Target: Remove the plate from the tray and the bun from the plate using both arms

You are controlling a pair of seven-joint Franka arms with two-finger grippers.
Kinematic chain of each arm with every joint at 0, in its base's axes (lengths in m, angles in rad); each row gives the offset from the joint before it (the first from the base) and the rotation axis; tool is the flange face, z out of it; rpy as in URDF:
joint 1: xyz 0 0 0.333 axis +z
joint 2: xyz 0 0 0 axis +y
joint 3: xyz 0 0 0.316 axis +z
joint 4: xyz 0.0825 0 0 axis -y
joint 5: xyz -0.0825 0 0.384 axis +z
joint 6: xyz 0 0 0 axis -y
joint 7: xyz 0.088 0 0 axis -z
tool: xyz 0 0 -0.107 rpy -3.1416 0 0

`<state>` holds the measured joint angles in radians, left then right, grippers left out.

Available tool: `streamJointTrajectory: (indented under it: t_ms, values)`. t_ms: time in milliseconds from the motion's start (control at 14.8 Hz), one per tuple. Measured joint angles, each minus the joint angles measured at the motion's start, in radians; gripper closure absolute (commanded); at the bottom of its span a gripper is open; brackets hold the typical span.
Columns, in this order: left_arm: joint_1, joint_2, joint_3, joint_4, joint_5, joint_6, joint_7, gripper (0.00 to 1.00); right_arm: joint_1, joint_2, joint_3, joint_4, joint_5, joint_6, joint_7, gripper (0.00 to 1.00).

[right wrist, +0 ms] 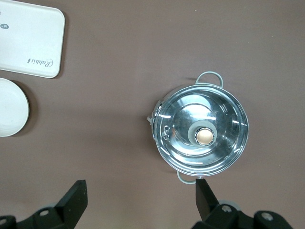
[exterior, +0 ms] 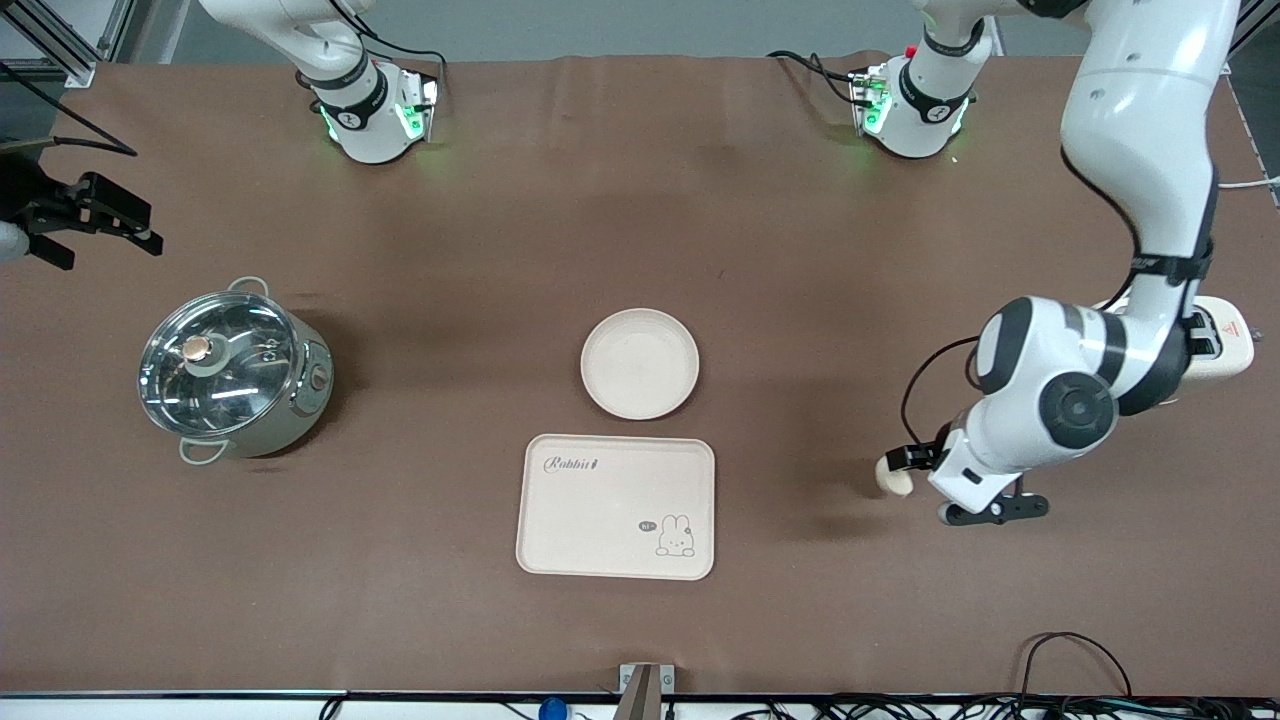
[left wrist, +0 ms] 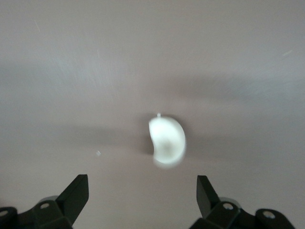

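The plate is a round cream dish on the brown table, just farther from the front camera than the rabbit tray. The bun is a small pale half-moon lump falling to the table toward the left arm's end. My left gripper hangs open right over the bun. In the left wrist view the bun is a little ahead of the open gripper, untouched. My right gripper is open and empty, high over the table near the pot. The plate's edge also shows in the right wrist view.
A steel pot with a glass lid stands toward the right arm's end; the right wrist view shows it ahead of the right gripper. The rectangular cream tray shows there too. Cables run along the table's front edge.
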<state>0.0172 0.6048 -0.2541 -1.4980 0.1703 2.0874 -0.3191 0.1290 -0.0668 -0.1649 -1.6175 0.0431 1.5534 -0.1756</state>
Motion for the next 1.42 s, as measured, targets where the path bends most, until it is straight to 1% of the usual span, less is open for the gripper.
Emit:
streamJointTrajectory:
  t_ms: [203,339,542,745,880,1151,1286,1422]
  values:
    - [0.022,-0.095,0.002,0.013,0.000,-0.013,0.108,0.00,0.001,0.001,0.001,0.000,0.000,0.000,0.000,0.00]
    - [0.033,-0.162,0.002,0.015,0.000,-0.045,0.146,0.00,0.001,0.003,0.001,-0.001,0.000,0.000,0.000,0.00]
    - [0.031,-0.284,0.004,0.019,-0.024,-0.182,0.158,0.00,0.000,0.003,0.001,0.006,0.000,0.002,0.000,0.00]
    - [0.020,-0.427,0.061,0.015,-0.109,-0.324,0.221,0.00,0.000,0.003,0.000,0.015,0.000,0.002,0.000,0.00]
    - [0.007,-0.520,0.103,-0.010,-0.139,-0.371,0.254,0.00,-0.001,0.003,-0.003,0.016,0.000,0.002,0.000,0.00]
    - [-0.006,-0.654,0.135,-0.112,-0.142,-0.383,0.258,0.00,-0.003,0.003,-0.007,0.016,-0.001,-0.031,0.001,0.00]
    - [-0.006,-0.690,0.147,-0.153,-0.142,-0.383,0.259,0.00,-0.004,0.003,-0.009,0.016,-0.002,-0.035,0.002,0.00]
    - [-0.005,-0.692,0.151,-0.161,-0.142,-0.383,0.259,0.00,-0.005,0.003,-0.011,0.016,-0.006,-0.035,0.003,0.00]
